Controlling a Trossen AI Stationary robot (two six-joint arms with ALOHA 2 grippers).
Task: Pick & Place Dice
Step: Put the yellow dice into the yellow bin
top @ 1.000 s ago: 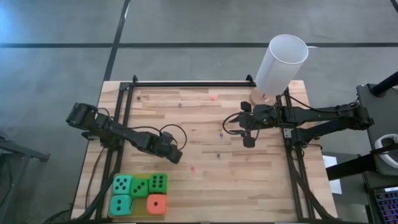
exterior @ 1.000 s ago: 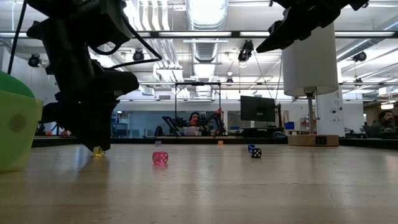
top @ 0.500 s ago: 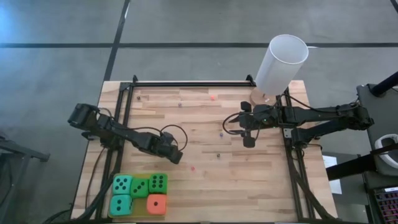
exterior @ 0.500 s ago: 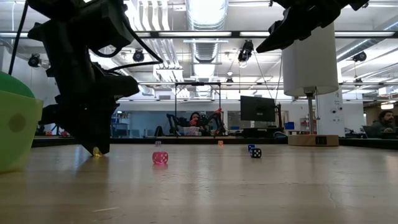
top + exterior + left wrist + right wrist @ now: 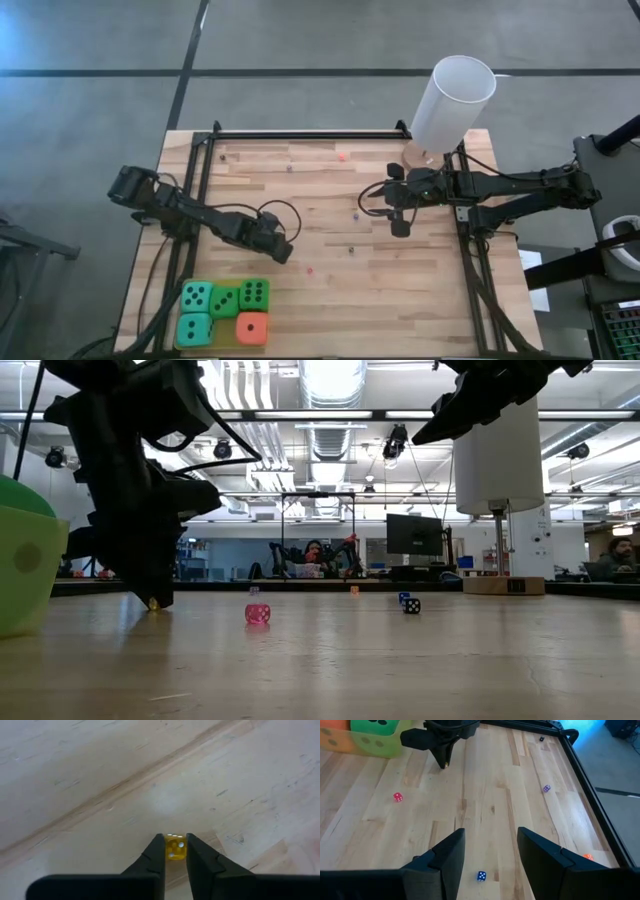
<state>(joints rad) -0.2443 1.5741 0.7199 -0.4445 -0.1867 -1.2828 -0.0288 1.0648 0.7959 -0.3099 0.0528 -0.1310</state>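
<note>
High view, near edge first: five large soft dice, two teal, two green, one orange-red, packed in a block at the near-left corner of the table, untouched. Just beyond, left gripper tipped down to the wood, fingers pinched on a tiny yellow die resting on the boards, probably low like this to seat the grip before any lift. Scattered farther out: a pink die, a blue die, a purple die. Right gripper hovering over mid-table, fingers spread wide and empty, seemingly waiting clear of the pick. Farthest back, right corner: table lamp with a tall white shade.
</note>
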